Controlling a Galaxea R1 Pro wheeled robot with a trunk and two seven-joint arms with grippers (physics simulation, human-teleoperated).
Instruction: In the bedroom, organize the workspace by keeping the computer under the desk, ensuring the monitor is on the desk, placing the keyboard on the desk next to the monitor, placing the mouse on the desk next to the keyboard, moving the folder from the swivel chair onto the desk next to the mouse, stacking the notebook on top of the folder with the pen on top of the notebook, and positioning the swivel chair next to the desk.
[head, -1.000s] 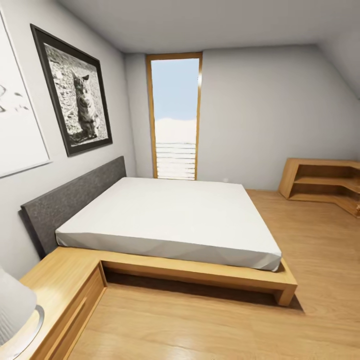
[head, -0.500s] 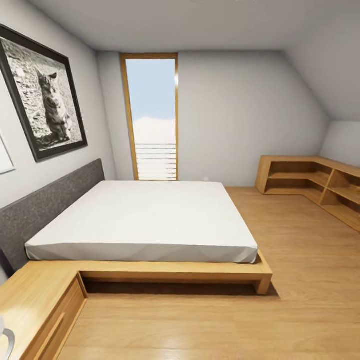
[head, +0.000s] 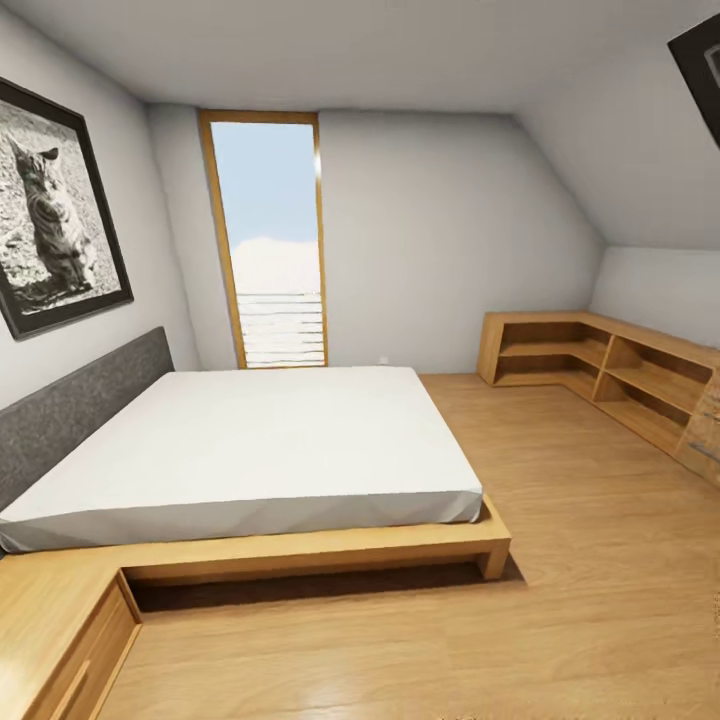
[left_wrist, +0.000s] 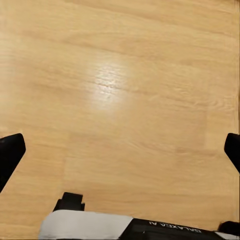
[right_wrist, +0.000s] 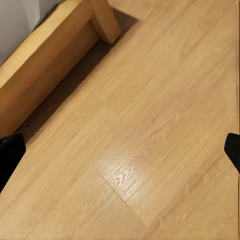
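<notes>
I am on my way through the bedroom; the desk, monitor, computer, keyboard, mouse, folder, notebook, pen and swivel chair are out of view. My left gripper (left_wrist: 120, 147) hangs open over bare wooden floor (left_wrist: 125, 90), its dark fingertips (left_wrist: 10, 155) at the two sides of the left wrist view, nothing between them. My right gripper (right_wrist: 120, 147) is also open and empty above the floor, close to the corner leg of the bed frame (right_wrist: 102, 20).
A low bed (head: 250, 450) with a white mattress and grey headboard takes the left half of the head view. A wooden bedside unit (head: 60, 630) sits at lower left. Low wooden shelves (head: 610, 375) run along the right wall. A tall window (head: 270, 240) is at the back.
The whole head view has swung to the right: the bed and the cat picture slid left, the lamp left the frame, and more of the shelves came in.
</notes>
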